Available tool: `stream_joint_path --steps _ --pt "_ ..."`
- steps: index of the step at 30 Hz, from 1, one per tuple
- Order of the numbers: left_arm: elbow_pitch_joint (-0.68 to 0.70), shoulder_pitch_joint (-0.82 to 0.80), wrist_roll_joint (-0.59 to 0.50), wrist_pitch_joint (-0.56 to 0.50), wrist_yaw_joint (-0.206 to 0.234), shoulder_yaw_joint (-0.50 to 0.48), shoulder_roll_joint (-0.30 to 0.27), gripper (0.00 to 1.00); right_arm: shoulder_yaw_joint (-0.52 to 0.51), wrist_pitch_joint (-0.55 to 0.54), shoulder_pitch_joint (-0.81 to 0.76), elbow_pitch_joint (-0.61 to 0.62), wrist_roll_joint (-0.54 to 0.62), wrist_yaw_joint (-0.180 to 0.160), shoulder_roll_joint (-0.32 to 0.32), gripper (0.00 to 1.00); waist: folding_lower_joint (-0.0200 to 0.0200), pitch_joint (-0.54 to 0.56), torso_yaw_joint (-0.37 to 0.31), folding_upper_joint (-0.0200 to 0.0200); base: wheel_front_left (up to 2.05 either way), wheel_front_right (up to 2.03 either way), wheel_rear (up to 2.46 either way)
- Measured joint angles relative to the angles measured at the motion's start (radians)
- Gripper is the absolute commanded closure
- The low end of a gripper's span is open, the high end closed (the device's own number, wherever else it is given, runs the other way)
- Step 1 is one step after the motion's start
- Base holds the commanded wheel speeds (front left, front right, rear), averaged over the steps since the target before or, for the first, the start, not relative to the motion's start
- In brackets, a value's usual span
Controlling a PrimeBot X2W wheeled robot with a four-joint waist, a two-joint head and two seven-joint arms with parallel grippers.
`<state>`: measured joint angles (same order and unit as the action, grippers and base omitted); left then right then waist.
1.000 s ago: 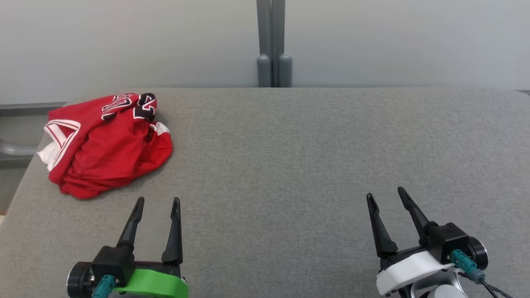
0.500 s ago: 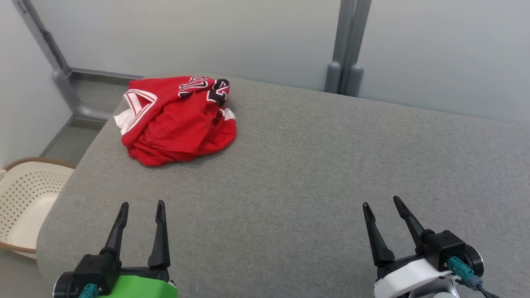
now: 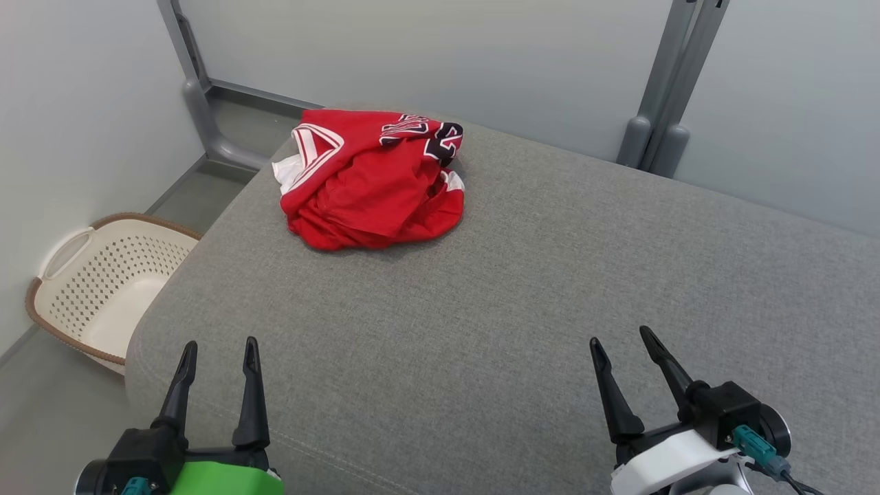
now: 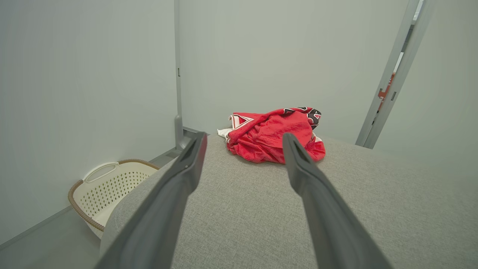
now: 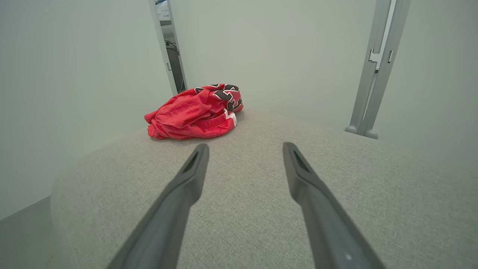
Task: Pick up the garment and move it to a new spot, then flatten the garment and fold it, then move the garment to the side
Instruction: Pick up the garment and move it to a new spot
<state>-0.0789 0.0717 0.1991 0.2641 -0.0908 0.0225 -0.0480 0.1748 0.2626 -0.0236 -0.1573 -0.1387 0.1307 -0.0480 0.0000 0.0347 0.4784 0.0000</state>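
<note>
The left pincer (image 3: 220, 342) sits at the lower left of the head view. Its two dark fingers (image 3: 251, 399) stand apart with nothing between them, above the near left corner of the table (image 3: 481, 309). The right pincer (image 3: 620, 335) is at the lower right, its jaws also apart and empty. It hangs over bare grey fabric, well apart from the left one.

The table is covered in grey woven cloth and has a rounded edge. The garment (image 3: 371, 185) lies in a crumpled heap at the far left corner of the table, well away from both pincers. It is red, with white trim at one opening and black-and-white lettering on the folds at its far side. A bit of white cloth shows at its left edge, near the table's rim. In the left wrist view the garment (image 4: 269, 138) lies straight ahead, framed between the fingers. In the right wrist view it (image 5: 190, 114) lies ahead and to the left of the fingers.

On the floor (image 3: 41, 412) beside the table's left edge stands a cream perforated basket (image 3: 113, 265) with a brown rim. Pale walls (image 3: 412, 55) close the space behind the table, and a grey post (image 3: 670, 75) rises behind its far edge.
</note>
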Motion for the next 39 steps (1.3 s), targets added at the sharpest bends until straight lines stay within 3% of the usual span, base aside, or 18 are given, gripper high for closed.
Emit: stream_joint_path --steps 16,22,29,33,39 --pt "0.010 -0.038 0.049 0.000 0.019 0.027 0.000 0.00 -0.006 0.000 0.035 0.028 0.044 0.000 0.000 0.00 0.0000 -0.066 0.003 0.0000 0.00 0.00 0.00" --pt "0.032 -0.160 0.085 0.000 0.027 0.030 0.000 0.00 -0.033 0.000 0.099 0.058 0.109 0.000 0.000 0.00 0.0000 -0.161 -0.016 0.0000 0.00 0.00 0.00" --pt "0.032 -0.406 0.063 0.000 -0.016 -0.059 -0.001 0.00 -0.037 0.000 0.189 0.086 0.148 0.000 -0.040 0.00 0.0000 -0.295 -0.038 0.0000 0.00 0.00 0.00" --pt "-0.090 -0.538 0.065 0.000 -0.033 -0.102 -0.012 0.00 -0.024 0.000 0.234 0.121 0.152 0.001 -0.063 0.00 0.0001 -0.371 -0.056 0.0000 0.00 0.00 0.00" --pt "-0.364 -0.817 0.096 -0.014 -0.037 -0.095 -0.134 0.00 -0.028 0.000 0.260 0.179 0.164 0.001 -0.115 0.00 0.0001 -0.478 -0.093 0.0000 0.00 0.00 0.00"
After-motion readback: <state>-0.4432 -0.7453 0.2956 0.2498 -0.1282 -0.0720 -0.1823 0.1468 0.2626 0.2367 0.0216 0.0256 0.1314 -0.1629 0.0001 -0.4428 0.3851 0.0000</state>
